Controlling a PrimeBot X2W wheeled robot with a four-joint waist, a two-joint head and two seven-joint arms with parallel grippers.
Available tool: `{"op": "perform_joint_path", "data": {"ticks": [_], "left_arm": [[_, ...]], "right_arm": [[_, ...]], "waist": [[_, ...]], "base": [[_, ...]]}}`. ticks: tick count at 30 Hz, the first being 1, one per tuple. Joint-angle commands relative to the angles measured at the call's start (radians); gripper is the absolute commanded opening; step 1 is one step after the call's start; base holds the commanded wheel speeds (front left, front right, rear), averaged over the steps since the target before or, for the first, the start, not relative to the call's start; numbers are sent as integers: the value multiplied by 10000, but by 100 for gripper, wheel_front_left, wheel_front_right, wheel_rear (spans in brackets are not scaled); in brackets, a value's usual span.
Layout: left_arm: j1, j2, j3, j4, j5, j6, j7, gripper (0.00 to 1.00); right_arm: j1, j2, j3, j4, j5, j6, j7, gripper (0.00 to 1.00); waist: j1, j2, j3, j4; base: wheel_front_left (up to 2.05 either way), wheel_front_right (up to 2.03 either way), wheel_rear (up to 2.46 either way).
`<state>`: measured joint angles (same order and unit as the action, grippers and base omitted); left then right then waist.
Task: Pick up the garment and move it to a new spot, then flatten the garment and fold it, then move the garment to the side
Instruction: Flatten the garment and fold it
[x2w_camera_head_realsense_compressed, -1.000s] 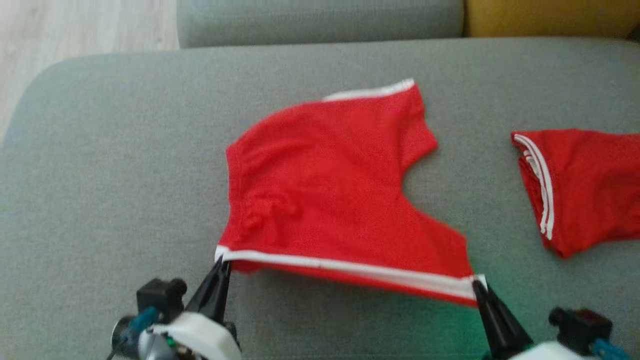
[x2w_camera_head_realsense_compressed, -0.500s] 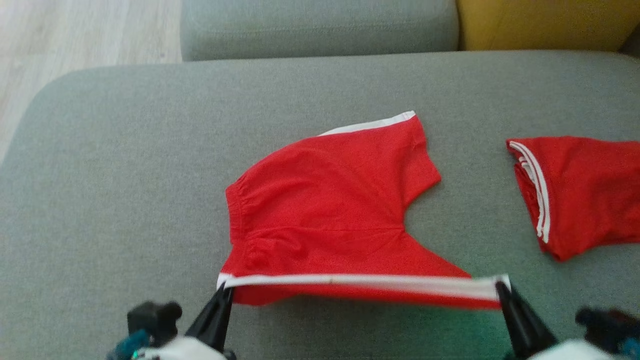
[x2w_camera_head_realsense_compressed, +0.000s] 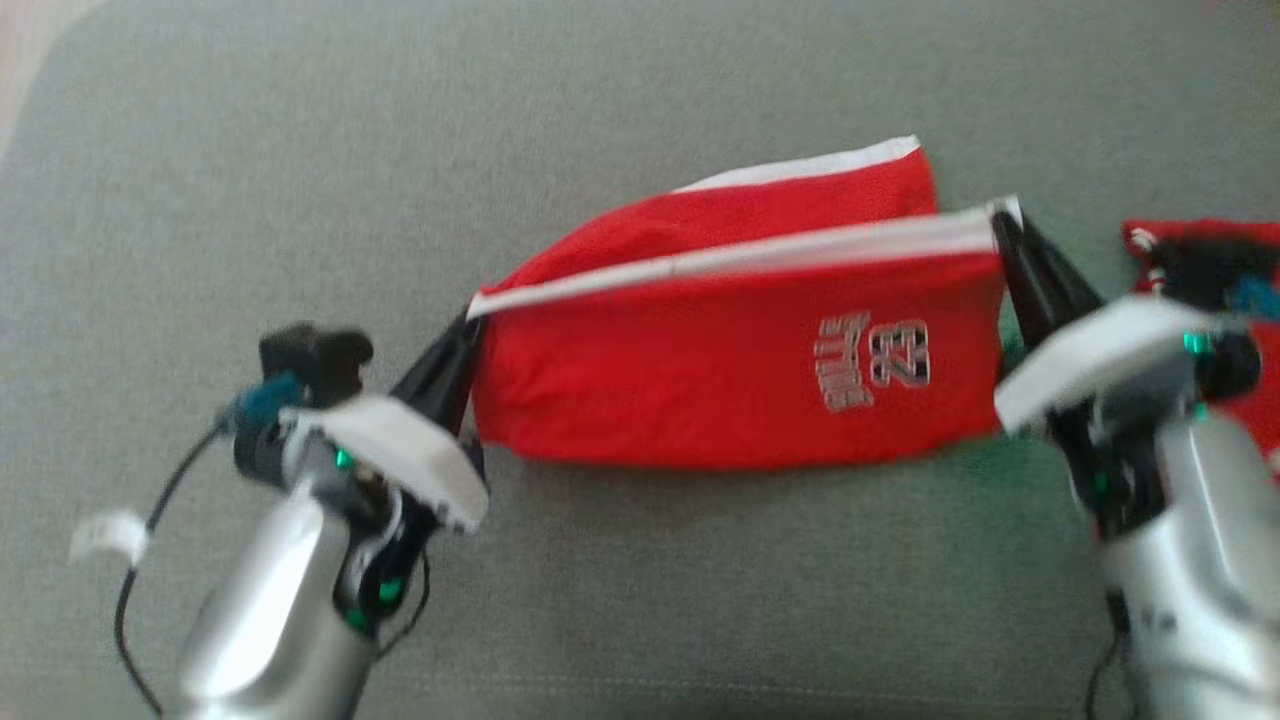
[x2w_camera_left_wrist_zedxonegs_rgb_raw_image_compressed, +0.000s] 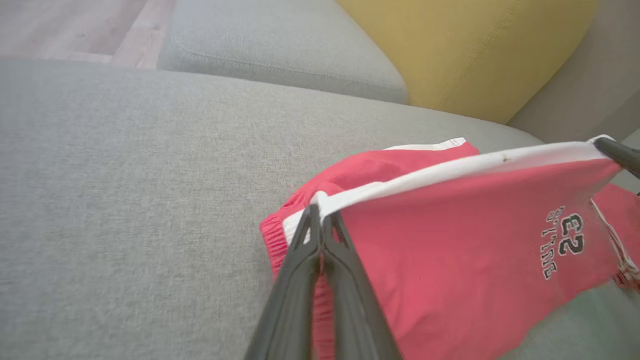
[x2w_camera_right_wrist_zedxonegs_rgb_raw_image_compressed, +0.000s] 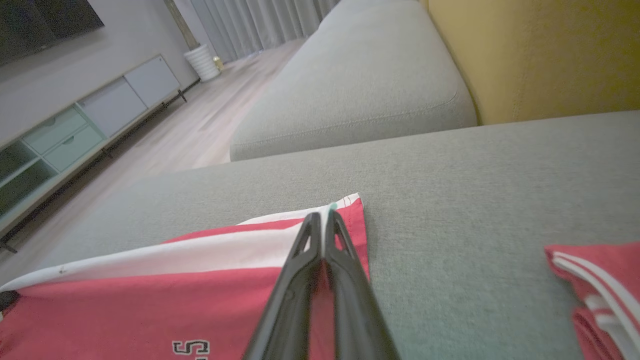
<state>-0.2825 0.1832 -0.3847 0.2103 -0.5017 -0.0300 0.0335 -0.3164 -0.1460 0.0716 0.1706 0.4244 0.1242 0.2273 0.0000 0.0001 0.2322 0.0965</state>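
Arms both reach forward over the grey cushion (x2w_camera_head_realsense_compressed: 250, 180), forearms angled inward. My left gripper (x2w_camera_head_realsense_compressed: 468, 328) is pinched tight on one end of the white-striped edge of the red garment (x2w_camera_head_realsense_compressed: 720, 370), my right gripper (x2w_camera_head_realsense_compressed: 1002, 228) on the other end. The stripe is stretched taut between them, lifted above the half lying on the cushion. Another red piece (x2w_camera_right_wrist_zedxonegs_rgb_raw_image_compressed: 600, 280) lies beside my right wrist

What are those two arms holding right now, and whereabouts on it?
The red shorts, held by their white-striped edge: the left fingers pinch one end corner, the right fingers the other.
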Motion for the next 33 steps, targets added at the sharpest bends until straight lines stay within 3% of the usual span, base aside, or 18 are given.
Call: {"op": "perform_joint_path", "data": {"ticks": [1,8,15,16,17,18,23,27,33], "left_arm": [[-909,52,385,182,-93,-142,-121,0],[-2994,-464,290,2604,-279,-628,-702,0],[-4037,-767,-135,4366,-419,-888,-1065,0],[-4230,-848,-316,4787,-502,-938,-1199,35],[-4288,-885,-388,4966,-564,-954,-1271,77],[-4325,-911,-422,5106,-625,-965,-1400,100],[-4160,-958,-348,5532,-782,-946,-2350,100],[-3689,-915,-93,5210,-473,-366,-2866,100],[-2358,-697,864,2351,775,695,-2947,100]], "right_arm": [[-925,-273,373,281,111,65,-94,0],[-3736,-701,1426,3134,728,65,-671,0],[-4994,-832,2294,5269,1219,65,-1288,0],[-5204,-827,2511,5826,1333,65,-1525,48],[-5286,-802,2642,5976,1418,65,-1736,100],[-5338,-792,2758,6113,1489,65,-1952,100],[-5328,-846,3447,6242,1729,65,-3342,100],[-5039,-984,3715,6019,1532,65,-4447,100],[-4049,-918,2965,4890,404,65,-4867,100]], "waist": [[0,-1,562,252],[0,-1,1423,545],[0,-1,1657,670],[0,-1,1667,668],[0,-1,1667,656],[0,-1,1654,629],[0,-1,1454,448],[0,-1,1108,273],[0,-1,667,-86]], "base": [[0,0,0],[0,0,0],[0,0,0],[0,0,0],[0,0,0],[0,0,0],[0,0,0],[0,0,0],[0,0,0]]}}
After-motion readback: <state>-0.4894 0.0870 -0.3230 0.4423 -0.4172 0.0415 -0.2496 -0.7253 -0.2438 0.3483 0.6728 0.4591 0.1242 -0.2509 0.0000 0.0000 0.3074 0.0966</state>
